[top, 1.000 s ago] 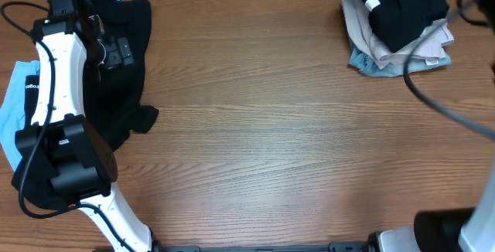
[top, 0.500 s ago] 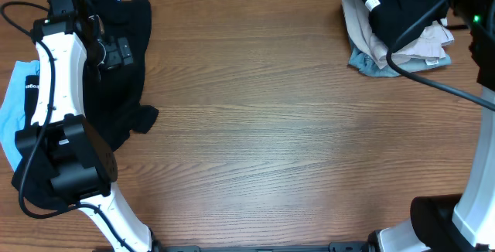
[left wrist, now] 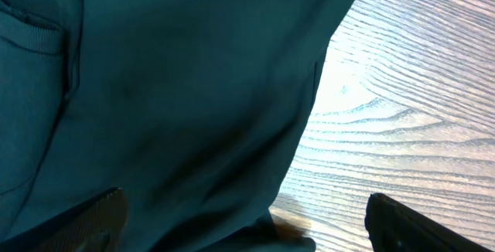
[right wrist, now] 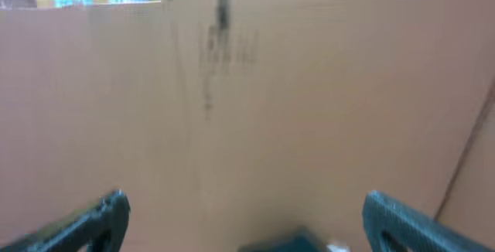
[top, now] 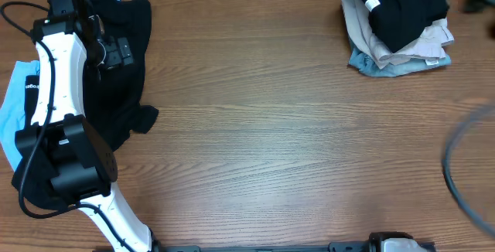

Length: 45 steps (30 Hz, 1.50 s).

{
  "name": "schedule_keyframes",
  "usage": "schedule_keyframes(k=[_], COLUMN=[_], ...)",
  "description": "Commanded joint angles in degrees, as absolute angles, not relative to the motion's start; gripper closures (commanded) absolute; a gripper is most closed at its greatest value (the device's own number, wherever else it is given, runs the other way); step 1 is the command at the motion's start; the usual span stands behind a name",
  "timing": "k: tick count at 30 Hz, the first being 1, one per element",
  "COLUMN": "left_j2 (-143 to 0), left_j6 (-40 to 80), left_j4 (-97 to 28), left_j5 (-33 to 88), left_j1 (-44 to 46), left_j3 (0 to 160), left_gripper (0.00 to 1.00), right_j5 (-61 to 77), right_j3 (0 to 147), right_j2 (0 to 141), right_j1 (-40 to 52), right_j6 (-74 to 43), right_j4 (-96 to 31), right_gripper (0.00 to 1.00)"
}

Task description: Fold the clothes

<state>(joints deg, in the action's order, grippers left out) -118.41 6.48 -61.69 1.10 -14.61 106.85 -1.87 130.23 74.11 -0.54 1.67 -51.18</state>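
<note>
A black garment (top: pixel 124 90) lies crumpled at the table's left, over a light blue one (top: pixel 9 117). My left gripper (top: pixel 114 51) hovers over the black cloth; in the left wrist view it (left wrist: pixel 247 217) is open, with dark fabric (left wrist: pixel 170 105) under it and between its fingers (left wrist: pixel 100 215). At the back right sits a pile of clothes: a black T-shirt (top: pixel 406 8) with a white tag on beige (top: pixel 387 47) and grey-blue (top: pixel 370 65) ones. My right gripper (right wrist: pixel 244 219) is open and empty, facing a brown wall, with a dark cloth edge (right wrist: pixel 286 243) below it.
A brown cardboard wall (right wrist: pixel 247 90) stands behind the table. Bare wooden tabletop (top: pixel 294 128) stretches between the two heaps. A blurred cable (top: pixel 460 182) of the right arm curves in at the right edge.
The right arm has swung about at the right edge and has now mostly left the overhead view. The left arm and the clothes have not moved.
</note>
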Motion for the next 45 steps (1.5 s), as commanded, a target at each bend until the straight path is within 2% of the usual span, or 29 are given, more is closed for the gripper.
schedule_keyframes(k=[1,7,15,21,34,45], left_j2=[-118.08,-118.08,-118.08,-118.08,-118.08,-118.08], left_j6=[6.44,6.44,6.44,6.44,6.44,6.44], left_j4=[-61.63,-61.63,-61.63,-61.65,-61.65,-61.63], left_j5=[1.52,1.52,1.52,1.52,1.52,1.52], left_j1=[-14.22,-14.22,-14.22,-14.22,-14.22,-14.22], left_j3=[106.48,106.48,106.48,106.48,106.48,106.50], left_gripper=[0.00,0.00,0.00,0.00,0.00,0.00], right_j5=[-1.26,-1.02,9.39,15.46,17.23,10.37], right_j3=[120.38,97.56,71.05,54.22,23.24,3.77], right_j2=[68.99,56.95,46.09,41.71,30.76,14.26], right_j1=[-2.02,-2.04,-1.96,-1.96,-1.56,6.26], right_j6=[1.43,1.41,1.43,1.43,1.45,1.67], right_j4=[-44.21,-23.53,2.48,17.12,32.08,37.65], right_gripper=[0.00,0.00,0.00,0.00,0.00,0.00])
